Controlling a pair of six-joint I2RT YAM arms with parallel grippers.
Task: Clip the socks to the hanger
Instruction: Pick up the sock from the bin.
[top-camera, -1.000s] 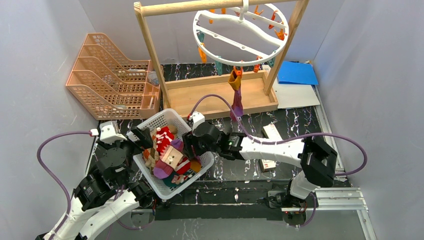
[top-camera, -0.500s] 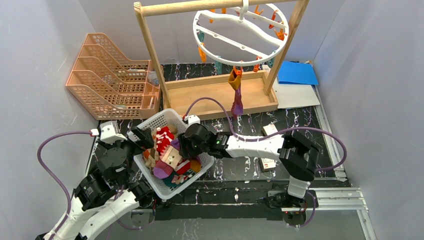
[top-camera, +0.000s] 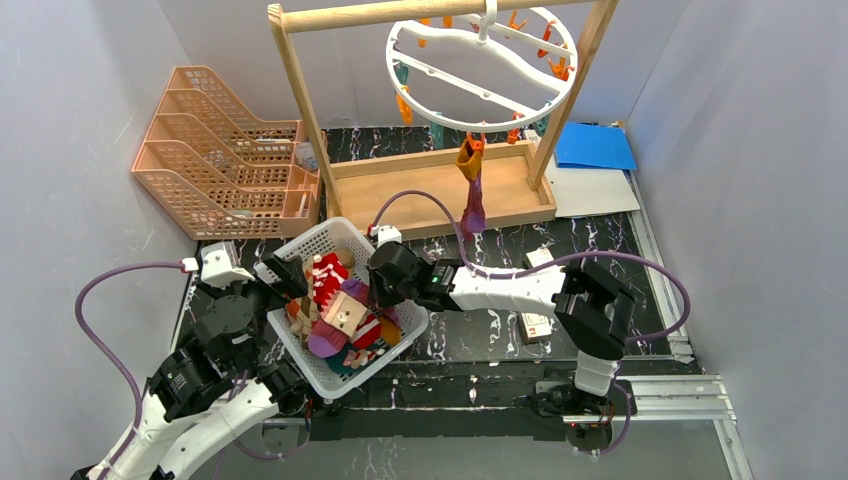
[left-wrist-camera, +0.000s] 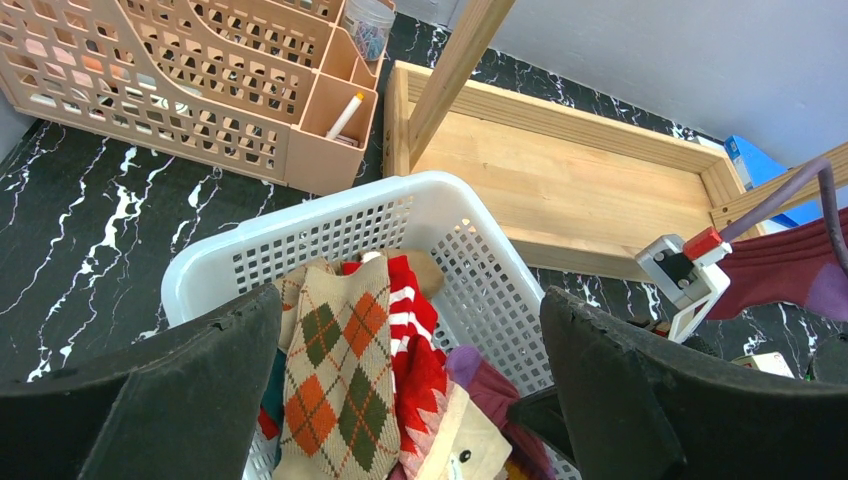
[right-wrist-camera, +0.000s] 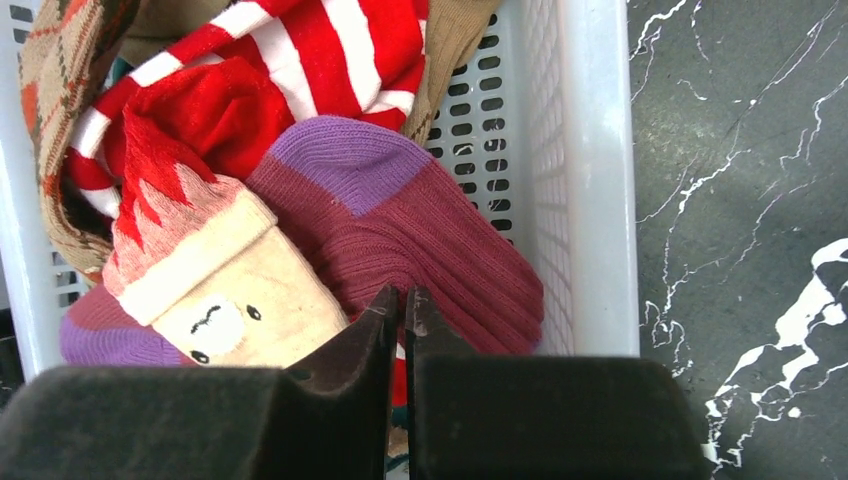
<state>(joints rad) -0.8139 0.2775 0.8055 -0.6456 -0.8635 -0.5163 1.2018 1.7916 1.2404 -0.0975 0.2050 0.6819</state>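
Nearest to the arm bases stands the white perforated plastic basket (top-camera: 330, 228), tilted a little, and most of the small fabric socks lie heaped inside it. The left gripper (left-wrist-camera: 410, 300) hovers over the basket's left rim with its jaws spread wide, holding nothing. The right gripper (right-wrist-camera: 403, 300) reaches in from the basket's right side. Its jaws are pressed almost together with the tips down on the maroon ribbed sock with a purple toe (right-wrist-camera: 450, 250); I cannot tell if a fold is really caught between them. Beside that sock in the basket are a red sock with white stripes (right-wrist-camera: 330, 40), a cream sock with a small face (right-wrist-camera: 240, 310) and a brown-orange argyle sock (left-wrist-camera: 335, 370). Behind the basket stands the light wooden frame rack (top-camera: 440, 190). From its bar hangs the round white plastic hanger (top-camera: 500, 126), and one maroon sock with an orange cuff (top-camera: 474, 200) is already clipped to it. So I judge the task to be only begun, with several socks left. The surface is a black marble-patterned table (top-camera: 600, 230). A peach plastic file tray (top-camera: 215, 150) stands behind the basket to the left, a blue sheet (top-camera: 595, 147) lies far behind to the right, and plain grey walls (top-camera: 90, 100) close the room.
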